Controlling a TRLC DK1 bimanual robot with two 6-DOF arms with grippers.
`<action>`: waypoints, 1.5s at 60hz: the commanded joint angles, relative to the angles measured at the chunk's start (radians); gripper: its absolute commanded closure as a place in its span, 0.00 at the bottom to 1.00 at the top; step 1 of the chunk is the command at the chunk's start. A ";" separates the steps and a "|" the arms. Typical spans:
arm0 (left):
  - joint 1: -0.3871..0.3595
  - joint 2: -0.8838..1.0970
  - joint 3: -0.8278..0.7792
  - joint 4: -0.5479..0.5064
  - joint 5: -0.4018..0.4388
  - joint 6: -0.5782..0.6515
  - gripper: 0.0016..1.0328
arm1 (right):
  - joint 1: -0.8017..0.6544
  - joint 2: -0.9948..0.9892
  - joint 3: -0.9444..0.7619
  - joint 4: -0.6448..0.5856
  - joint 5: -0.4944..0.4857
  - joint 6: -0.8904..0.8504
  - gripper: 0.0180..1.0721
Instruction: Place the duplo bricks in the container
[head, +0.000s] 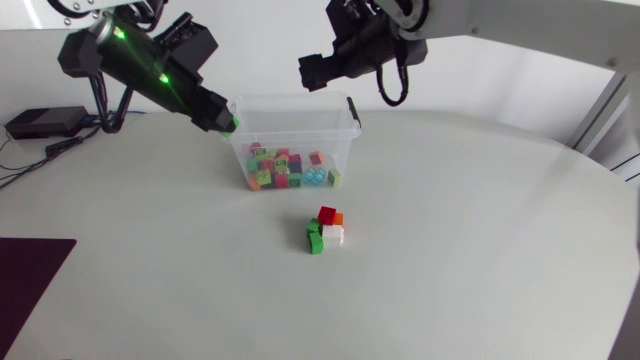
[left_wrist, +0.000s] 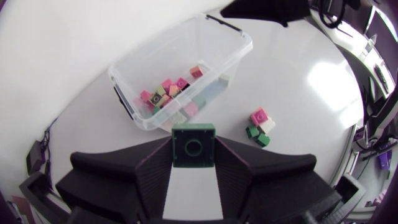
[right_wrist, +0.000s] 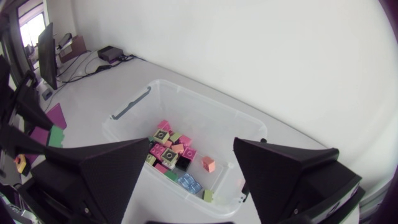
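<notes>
A clear plastic container (head: 300, 103) stands at the table's back middle, with several pink, green, orange and blue duplo bricks (head: 285, 168) inside. My left gripper (head: 228, 124) hovers at its left rim, shut on a green brick (left_wrist: 193, 145). My right gripper (head: 310, 72) hangs above the container's back edge, open and empty. In the right wrist view its fingers (right_wrist: 93, 174) spread wide over the container (right_wrist: 205, 99), with an orange brick (right_wrist: 208, 163) among those below. A small pile of red, orange, white and green bricks (head: 325, 230) lies on the table in front of the container.
A black box with cables (head: 45, 122) sits at the far left. A dark mat (head: 30, 290) lies at the front left corner. The table's curved edge runs along the right side (head: 610, 170).
</notes>
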 joint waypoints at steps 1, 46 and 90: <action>0.014 -0.020 0.051 0.028 0.020 0.011 0.72 | -0.018 -0.105 -0.086 0.023 0.010 0.022 0.04; 0.011 0.264 0.275 0.258 0.073 -0.078 0.70 | -0.057 -0.637 -0.769 0.130 0.004 -0.007 0.04; -0.012 0.398 0.323 0.525 0.060 -0.124 0.07 | 0.009 -0.636 -0.924 0.136 -0.005 -0.075 0.04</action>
